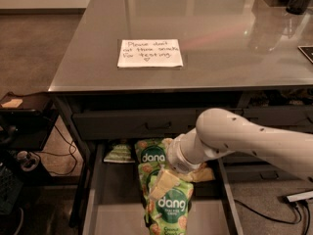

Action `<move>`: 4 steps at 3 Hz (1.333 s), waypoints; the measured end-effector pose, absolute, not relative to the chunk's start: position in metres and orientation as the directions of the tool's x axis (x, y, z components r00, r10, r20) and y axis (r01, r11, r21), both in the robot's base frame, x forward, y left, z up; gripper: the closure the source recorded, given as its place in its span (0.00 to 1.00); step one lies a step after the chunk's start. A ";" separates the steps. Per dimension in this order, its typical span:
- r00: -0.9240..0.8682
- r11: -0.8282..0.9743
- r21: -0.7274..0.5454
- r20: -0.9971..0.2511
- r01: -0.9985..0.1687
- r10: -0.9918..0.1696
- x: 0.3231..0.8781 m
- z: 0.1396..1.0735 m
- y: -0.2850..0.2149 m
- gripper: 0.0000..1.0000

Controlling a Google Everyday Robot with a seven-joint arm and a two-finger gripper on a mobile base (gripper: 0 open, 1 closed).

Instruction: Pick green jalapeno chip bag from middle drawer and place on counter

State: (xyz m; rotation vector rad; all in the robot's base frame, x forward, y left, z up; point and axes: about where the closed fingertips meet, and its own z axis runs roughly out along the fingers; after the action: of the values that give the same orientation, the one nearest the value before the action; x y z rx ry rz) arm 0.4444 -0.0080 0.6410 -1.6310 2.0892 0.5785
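The green jalapeno chip bag (119, 152) is a small pale-green bag lying at the back left of the open middle drawer (115, 214). My gripper (163, 182) hangs low over the drawer's centre, right over two green "dang" bags (172, 207), to the right of and nearer the front than the jalapeno bag. It does not touch the jalapeno bag. My white arm (234, 138) reaches in from the right under the counter's edge. The counter (210, 38) is a glossy grey top with a white handwritten note (149, 53).
A second "dang" bag (152, 153) lies behind the gripper, and a tan packet (204, 173) shows under my arm. A closed drawer front with a slim handle (157, 126) sits just above. Dark clutter and cables (24, 151) stand at the left, and a cable lies on the floor at the right (274, 212).
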 end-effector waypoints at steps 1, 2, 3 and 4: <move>-0.218 0.225 0.076 -0.662 -0.971 -0.717 0.442 0.621 0.016 0.00; -0.174 0.179 0.077 -0.761 -0.981 -0.625 0.434 0.595 0.075 0.00; -0.111 0.158 0.025 -0.819 -0.987 -0.563 0.439 0.577 0.136 0.00; -0.055 0.181 -0.059 -0.824 -0.982 -0.564 0.466 0.560 0.182 0.00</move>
State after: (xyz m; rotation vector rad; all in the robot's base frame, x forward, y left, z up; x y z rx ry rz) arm 0.4657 0.1817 0.5599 -1.4748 1.7169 0.7126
